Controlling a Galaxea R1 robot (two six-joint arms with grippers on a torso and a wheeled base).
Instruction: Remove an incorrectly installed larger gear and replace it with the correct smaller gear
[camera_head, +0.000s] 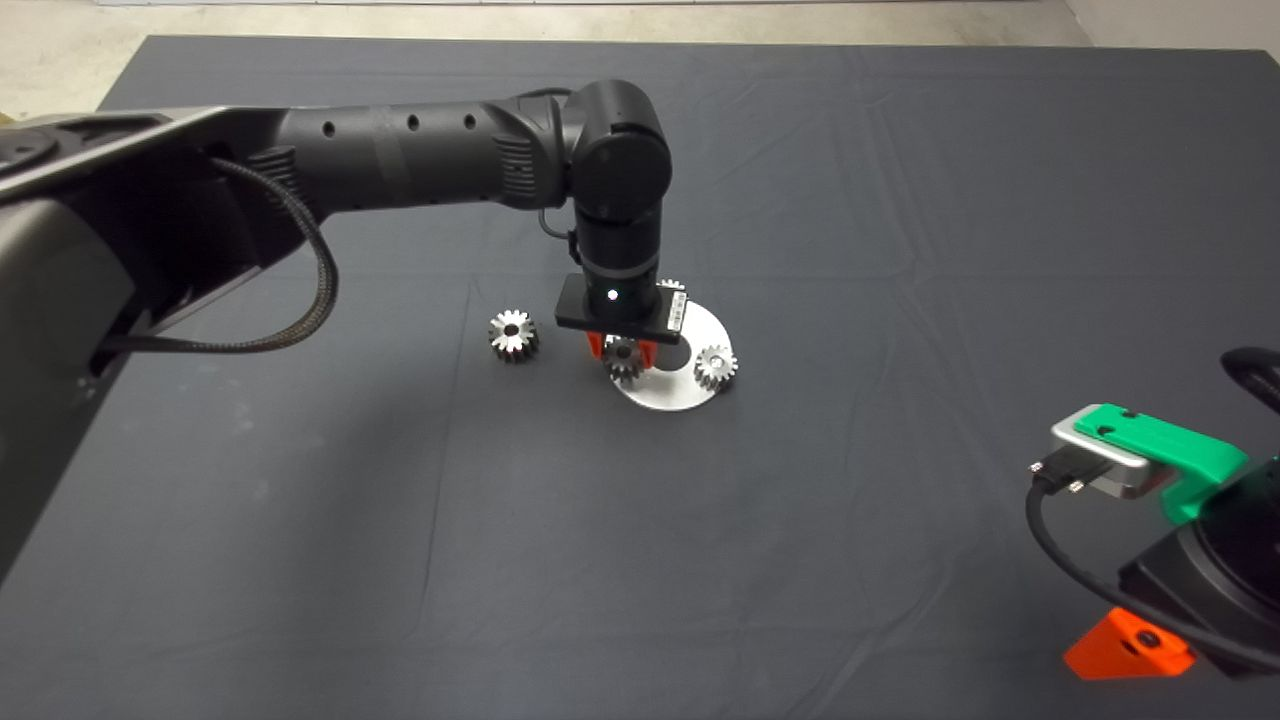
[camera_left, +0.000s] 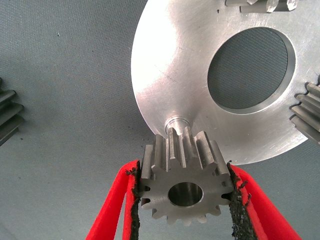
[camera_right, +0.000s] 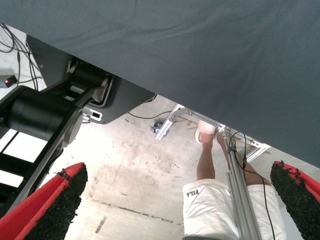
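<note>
My left gripper (camera_head: 622, 350) reaches down over the round silver plate (camera_head: 670, 395), shut on the smaller gear (camera_left: 185, 192), a bright spur gear with a wide bore. The red fingers (camera_left: 117, 200) press on its toothed rim from both sides. It hangs just in front of a bare short peg (camera_left: 176, 121) at the plate's edge (camera_left: 170, 75). The larger gear (camera_head: 513, 335), thicker with dark flanks, lies on the mat left of the plate. My right gripper (camera_head: 1128, 648) waits open at the lower right.
Two more gears sit on the plate: one on its right side (camera_head: 715, 367), one at the far edge (camera_head: 670, 287), partly hidden by the wrist. The plate has a large round hole (camera_left: 250, 70). The right wrist view shows the floor and a person's leg (camera_right: 207, 165).
</note>
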